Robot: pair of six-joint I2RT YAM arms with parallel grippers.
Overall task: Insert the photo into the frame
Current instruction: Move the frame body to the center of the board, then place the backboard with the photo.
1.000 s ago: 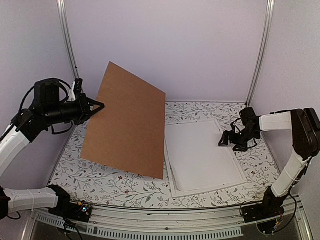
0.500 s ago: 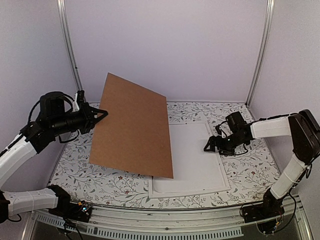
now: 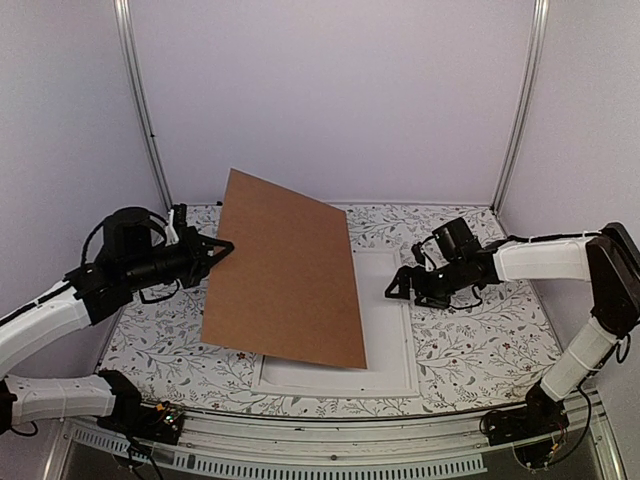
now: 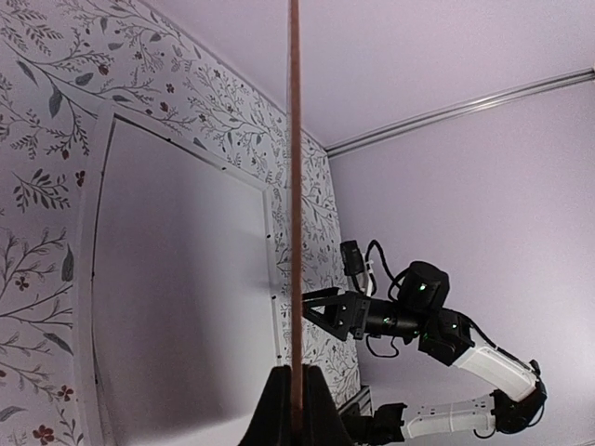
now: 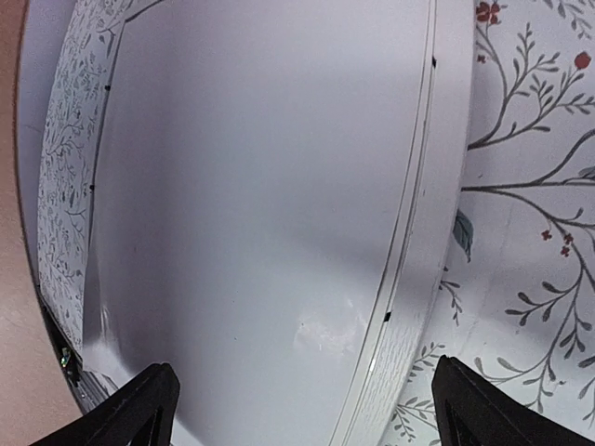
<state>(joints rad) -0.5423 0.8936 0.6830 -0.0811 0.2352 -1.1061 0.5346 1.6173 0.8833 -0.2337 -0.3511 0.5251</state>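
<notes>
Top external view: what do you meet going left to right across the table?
left gripper → brown backing board → right gripper. The white frame lies under both board and right gripper, so it is left out.

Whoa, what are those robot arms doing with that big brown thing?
The left gripper is pinching a brown board by its edge and holding it tilted up above the table. Under it a white frame lies flat. The right gripper hangs wide open at the frame's right edge, holding nothing.
</notes>
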